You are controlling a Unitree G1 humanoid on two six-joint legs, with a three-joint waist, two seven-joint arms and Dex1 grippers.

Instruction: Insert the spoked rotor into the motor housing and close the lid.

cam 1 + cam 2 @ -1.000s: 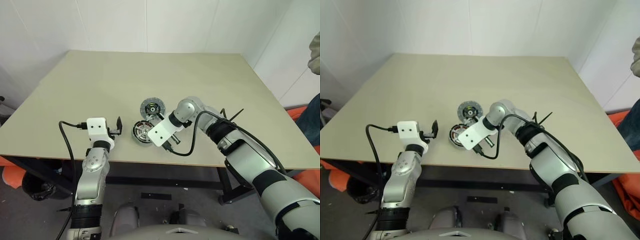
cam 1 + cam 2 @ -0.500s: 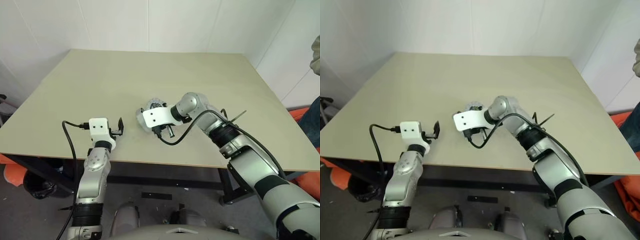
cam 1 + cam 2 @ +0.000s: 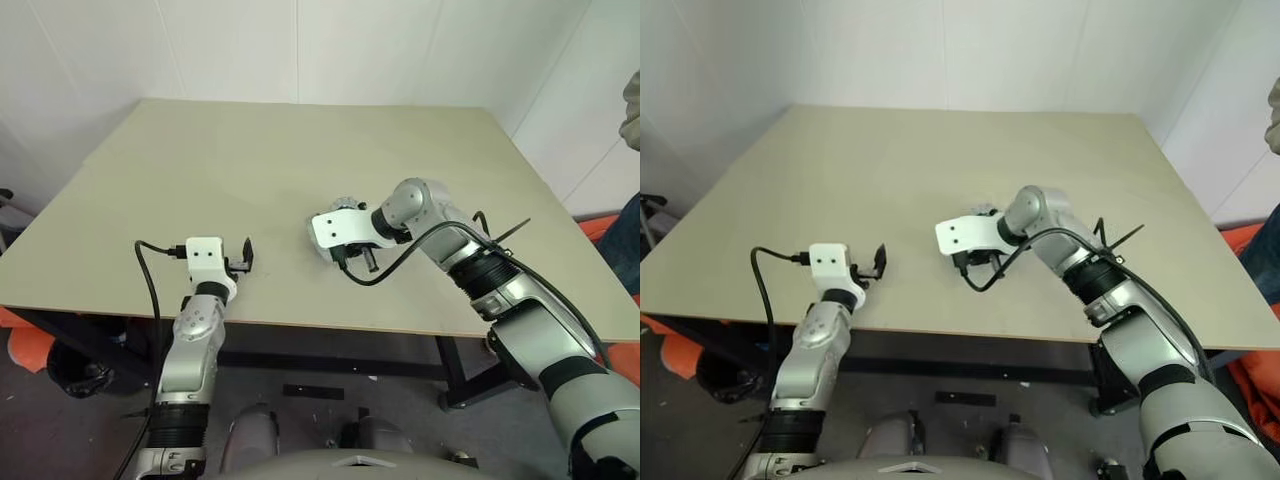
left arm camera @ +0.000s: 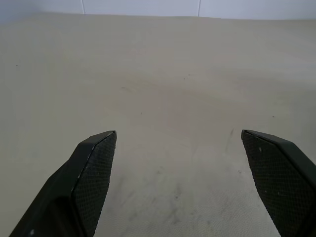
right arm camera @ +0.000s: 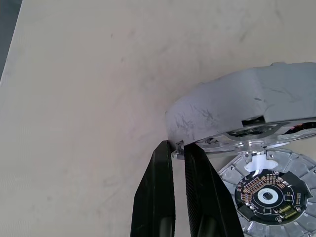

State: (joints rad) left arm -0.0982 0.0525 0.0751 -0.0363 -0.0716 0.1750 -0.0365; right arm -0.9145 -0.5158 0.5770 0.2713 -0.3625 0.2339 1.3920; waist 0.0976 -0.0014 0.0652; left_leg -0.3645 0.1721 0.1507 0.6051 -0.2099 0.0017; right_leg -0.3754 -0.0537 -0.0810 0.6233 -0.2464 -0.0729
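"Metal casing, that motor housing [image 5: 232, 103]? How will it handle?"

"Heavy, stiff and slick, I'd judge. My right hand [image 5: 177, 145] is pinched tight on its thin rim and holds it tilted just above the lid [image 5: 266, 197], which lies on the table [image 4: 158, 59] (a thin hold; it may swing). My left hand [image 4: 177, 136] gapes empty. I'd rather grip across the thick side wall."

The robot's arms are silver-grey with black bands at the joints. Each wrist ends in a white box with small dark holes. A black cable loops out behind each box. The left gripper [image 4: 190, 185] has bumpy black fingers [image 4: 94, 173].
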